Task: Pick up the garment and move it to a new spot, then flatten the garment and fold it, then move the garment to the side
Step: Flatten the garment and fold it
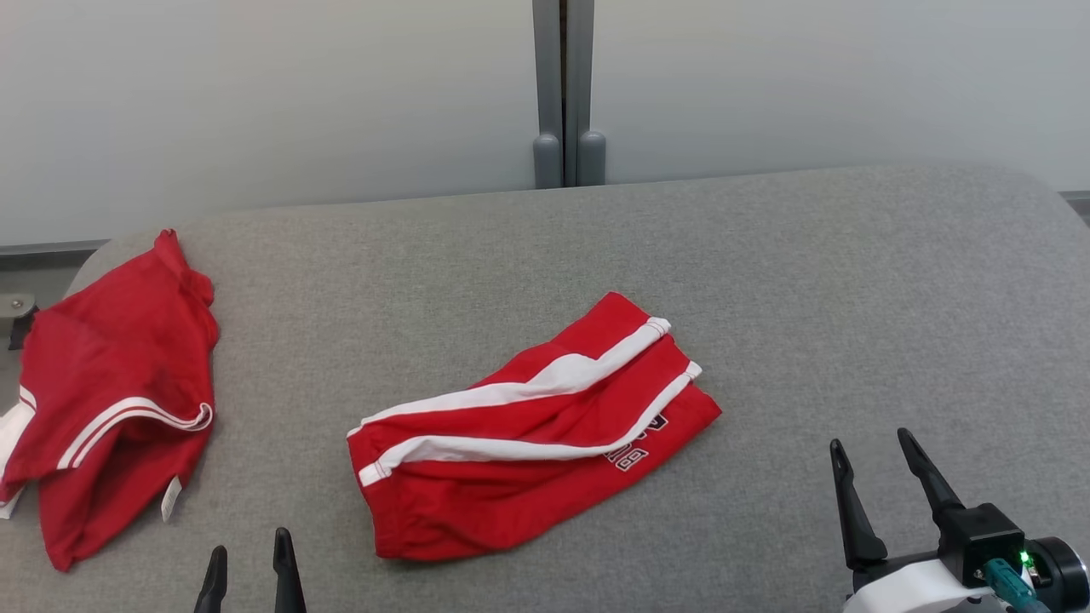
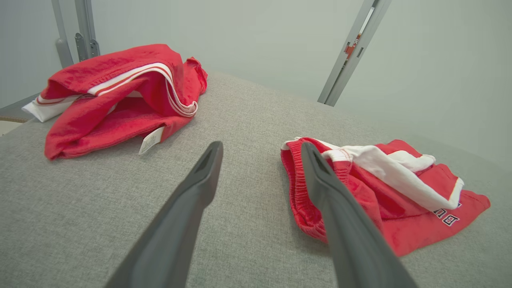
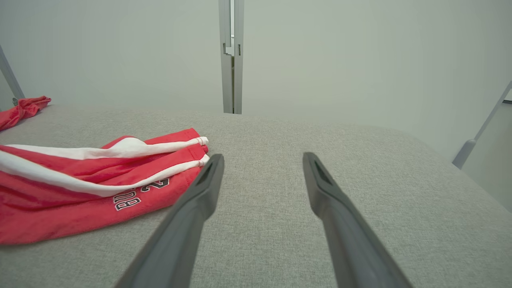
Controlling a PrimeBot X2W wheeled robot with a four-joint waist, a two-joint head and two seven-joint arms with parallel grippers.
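Shorts (image 1: pixel 528 426) look rumpled, so the pick-up step is up. Left gripper (image 1: pixel 249 545) and right gripper (image 1: pixel 871 441) sit near shorts, both spread apart, empty. Next needs a grip on shorts' edge.

So the surface is a table (image 1: pixel 766 281) covered in grey woven fabric, rounded at the far corners. Over at its left edge there's a crumpled red top (image 1: pixel 111 358) with thin white double stripes along a hem and a bit of white trim poking out on the outer side. A small white care label (image 1: pixel 171 498) sticks out of its near edge and lies on the grey cloth. Behind the table there are pale, plain wall panels (image 1: pixel 255 94), with a grey vertical post (image 1: pixel 564 85) where two of them meet, ending in two rounded grey feet right at the table's back edge. A little metal bracket (image 1: pixel 13 306) sits off the left corner.
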